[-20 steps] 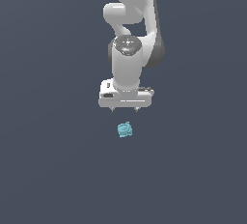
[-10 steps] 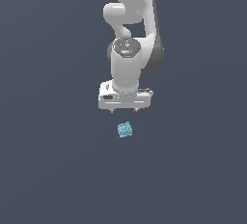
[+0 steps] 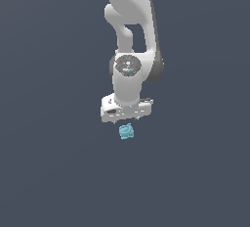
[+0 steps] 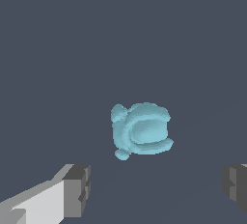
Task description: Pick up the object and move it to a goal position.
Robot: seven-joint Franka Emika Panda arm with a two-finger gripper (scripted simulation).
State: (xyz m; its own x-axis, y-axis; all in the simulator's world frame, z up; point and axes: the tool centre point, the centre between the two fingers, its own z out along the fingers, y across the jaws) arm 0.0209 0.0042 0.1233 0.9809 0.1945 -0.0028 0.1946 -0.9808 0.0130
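The pick has not yet been made: the small, lumpy light-blue cube-like piece [image 3: 127, 131] lies on the plain dark grey table [image 3: 49, 172], just below the centre of the exterior view, untouched, so grasping, lifting and carrying to the goal all remain, and no goal marker shows. The white arm's gripper [image 3: 126, 119] hangs right above the piece, apparently just clear of it. In the wrist view its jaws stand wide apart, and the piece [image 4: 141, 130] sits roughly midway between the two grey fingertips [image 4: 77, 189], nearer the camera's centre than either.
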